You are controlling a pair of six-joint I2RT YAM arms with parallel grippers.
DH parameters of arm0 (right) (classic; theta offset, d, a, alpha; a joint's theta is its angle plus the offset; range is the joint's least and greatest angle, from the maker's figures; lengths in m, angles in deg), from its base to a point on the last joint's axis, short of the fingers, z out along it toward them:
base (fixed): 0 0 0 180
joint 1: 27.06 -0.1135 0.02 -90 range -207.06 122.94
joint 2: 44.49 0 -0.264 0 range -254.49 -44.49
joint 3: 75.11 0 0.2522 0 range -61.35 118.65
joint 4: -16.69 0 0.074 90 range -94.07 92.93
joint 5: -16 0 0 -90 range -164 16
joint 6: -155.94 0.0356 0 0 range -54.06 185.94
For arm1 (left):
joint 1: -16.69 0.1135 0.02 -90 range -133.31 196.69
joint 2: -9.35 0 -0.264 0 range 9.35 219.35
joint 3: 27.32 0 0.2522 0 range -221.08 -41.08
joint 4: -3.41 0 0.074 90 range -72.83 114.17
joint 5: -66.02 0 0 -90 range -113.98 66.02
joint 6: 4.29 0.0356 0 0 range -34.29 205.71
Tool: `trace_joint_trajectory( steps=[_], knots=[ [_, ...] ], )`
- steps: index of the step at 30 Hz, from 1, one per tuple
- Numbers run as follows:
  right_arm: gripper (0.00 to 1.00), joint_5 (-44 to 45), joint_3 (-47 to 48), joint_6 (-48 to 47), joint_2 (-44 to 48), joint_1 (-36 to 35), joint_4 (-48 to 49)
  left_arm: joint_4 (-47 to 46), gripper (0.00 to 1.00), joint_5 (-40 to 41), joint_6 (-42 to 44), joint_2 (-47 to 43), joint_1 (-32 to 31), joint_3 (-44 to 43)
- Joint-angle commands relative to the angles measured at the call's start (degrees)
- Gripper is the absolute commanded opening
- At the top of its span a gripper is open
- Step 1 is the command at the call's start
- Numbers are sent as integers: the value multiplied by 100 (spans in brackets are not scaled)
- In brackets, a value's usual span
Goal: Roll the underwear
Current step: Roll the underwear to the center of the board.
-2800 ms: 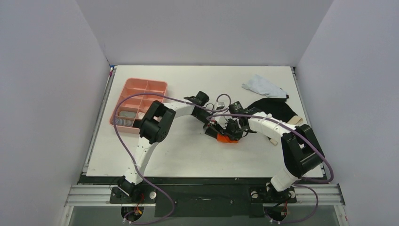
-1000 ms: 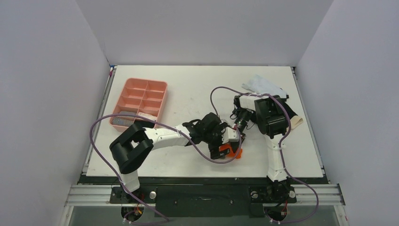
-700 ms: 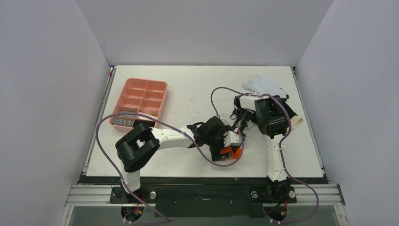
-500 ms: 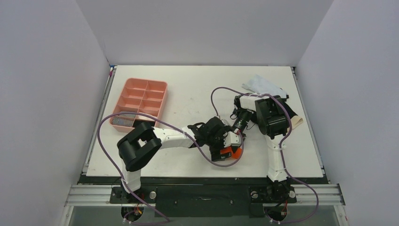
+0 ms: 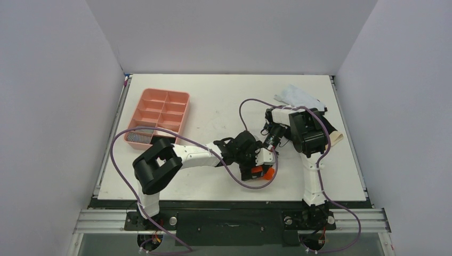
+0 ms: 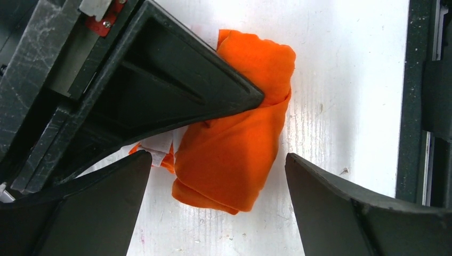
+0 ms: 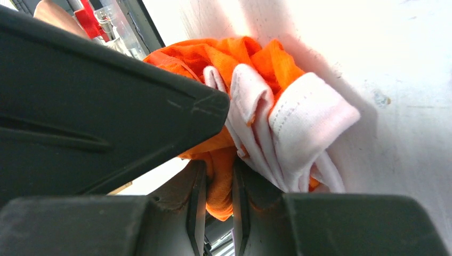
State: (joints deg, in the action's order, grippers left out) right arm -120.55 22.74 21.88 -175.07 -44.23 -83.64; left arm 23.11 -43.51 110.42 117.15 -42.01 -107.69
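My right gripper [image 7: 215,194] pinches the rolled bright orange white-striped cloth underwear [image 6: 240,133], lying toward 5 o'clock on the white table [image 5: 213,96]; my left gripper [image 6: 217,160] straddles it, jaws wide apart.

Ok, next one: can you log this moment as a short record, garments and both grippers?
orange underwear: bunched roll, white band at one end
left gripper: open, fingers either side of the roll
right gripper: shut on orange cloth
black underwear: far right, only partly visible
pink tray: far left, apart from both
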Motion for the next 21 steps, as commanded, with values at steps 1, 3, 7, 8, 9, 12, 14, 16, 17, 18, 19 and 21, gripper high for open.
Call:
trace_joint_trajectory(
  steps=[1,3,7,8,9,12,14,16,17,18,19,21],
  knots=[
    [0,644,-121,-167,84,12,1252,24,95,-180,245,-205,-70,-239],
    [0,656,-141,-163,84,20,1262,-97,95,-209,255,-194,-86,-172],
    [0,664,-127,-133,60,19,1265,-170,92,-234,311,-91,-119,-168],
    [0,664,-129,-129,64,20,1265,-197,92,-252,314,-62,-121,-172],
    [0,664,-130,-125,54,16,1265,-202,91,-277,315,-51,-135,-179],
    [0,664,-130,-115,52,19,1265,-188,88,-310,340,25,-168,-224],
    [0,660,-121,-110,46,14,1265,-177,85,-314,341,79,-181,-234],
    [0,661,-120,-96,42,18,1265,-205,83,-283,335,117,-192,-237],
    [0,664,-121,-95,40,15,1265,-224,83,-243,329,122,-201,-218],
    [0,664,-115,-91,36,15,1269,-272,82,-191,321,125,-206,-211],
    [0,664,-118,-88,34,13,1267,-297,81,-174,318,126,-217,-192],
    [0,664,-117,-83,33,15,1265,-321,76,-152,317,142,-222,-193]
  ],
)
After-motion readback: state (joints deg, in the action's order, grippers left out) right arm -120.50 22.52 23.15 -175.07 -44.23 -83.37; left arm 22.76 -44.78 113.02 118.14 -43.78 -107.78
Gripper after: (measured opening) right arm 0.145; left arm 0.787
